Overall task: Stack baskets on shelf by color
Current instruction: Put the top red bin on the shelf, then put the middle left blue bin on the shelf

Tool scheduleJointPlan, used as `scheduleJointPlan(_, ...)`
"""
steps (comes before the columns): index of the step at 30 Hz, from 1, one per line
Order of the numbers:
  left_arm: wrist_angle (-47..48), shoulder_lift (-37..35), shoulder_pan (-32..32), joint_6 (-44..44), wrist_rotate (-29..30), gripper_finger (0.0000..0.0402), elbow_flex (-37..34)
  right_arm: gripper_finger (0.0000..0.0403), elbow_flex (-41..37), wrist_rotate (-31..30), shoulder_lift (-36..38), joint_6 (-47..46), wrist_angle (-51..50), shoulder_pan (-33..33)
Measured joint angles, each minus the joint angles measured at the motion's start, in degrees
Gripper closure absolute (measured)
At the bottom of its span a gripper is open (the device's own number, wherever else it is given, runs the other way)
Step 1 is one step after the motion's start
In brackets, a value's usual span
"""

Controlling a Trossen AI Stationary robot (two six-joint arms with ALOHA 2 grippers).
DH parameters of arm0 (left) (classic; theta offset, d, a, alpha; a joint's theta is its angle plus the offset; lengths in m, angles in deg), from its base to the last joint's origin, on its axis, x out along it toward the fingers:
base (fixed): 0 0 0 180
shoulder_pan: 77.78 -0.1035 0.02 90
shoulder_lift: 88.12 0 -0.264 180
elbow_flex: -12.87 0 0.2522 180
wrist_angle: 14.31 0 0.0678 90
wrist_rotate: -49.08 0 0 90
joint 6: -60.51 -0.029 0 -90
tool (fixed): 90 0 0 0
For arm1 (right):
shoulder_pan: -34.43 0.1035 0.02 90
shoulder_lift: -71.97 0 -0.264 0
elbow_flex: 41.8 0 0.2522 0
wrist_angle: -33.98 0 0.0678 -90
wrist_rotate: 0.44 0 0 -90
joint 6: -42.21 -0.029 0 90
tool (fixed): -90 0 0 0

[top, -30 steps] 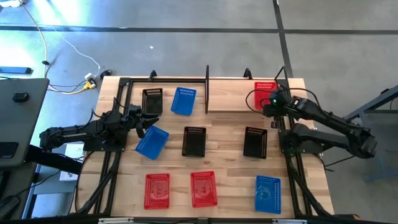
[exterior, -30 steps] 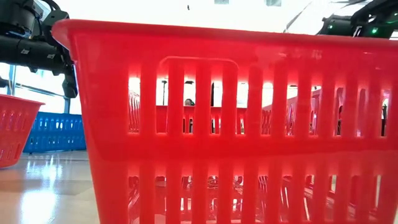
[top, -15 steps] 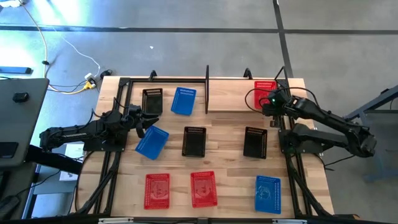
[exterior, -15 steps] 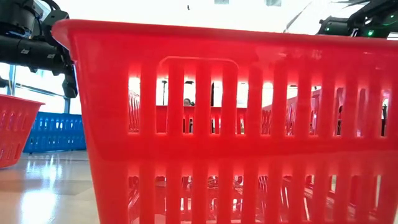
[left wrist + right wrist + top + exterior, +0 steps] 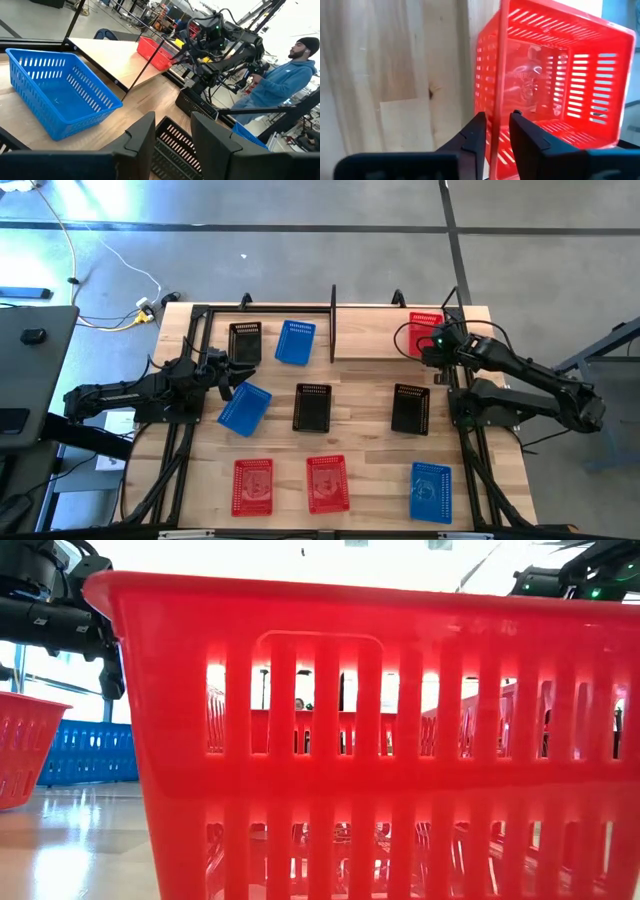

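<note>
A red basket stands on its bottom on the shelf, at the table's far right. My right gripper slants down on it, open, one finger outside its side wall and one inside. My left gripper is open near the table's left edge and holds nothing. It points level over a black basket, with a blue basket lying close beside it. More baskets in red, blue and black lie about the table. My right gripper straddles the top rim of the red basket's side wall from above, slanting down. A gap shows between the wall and the inner finger. Whether the outer finger touches the wall I cannot tell. The basket rests on the shelf.
On the table lie black baskets, blue ones and red ones. The nearest red one fills the low view. A person stands beyond the table's right side.
</note>
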Motion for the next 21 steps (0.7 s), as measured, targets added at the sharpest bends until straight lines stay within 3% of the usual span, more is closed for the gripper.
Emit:
scheduleJointPlan(6, 0.0, 0.0, 0.0, 0.0, 0.0, 0.0287, 0.0, 0.0323, 0.0, -3.3, 0.2, 0.4, 0.5, 0.0)
scheduleJointPlan(21, 0.0, 0.0, 0.0, 0.0, 0.1, 0.0287, 0.0, 0.0324, 4.7, -0.1, 2.9, -2.6, -2.4, 0.0)
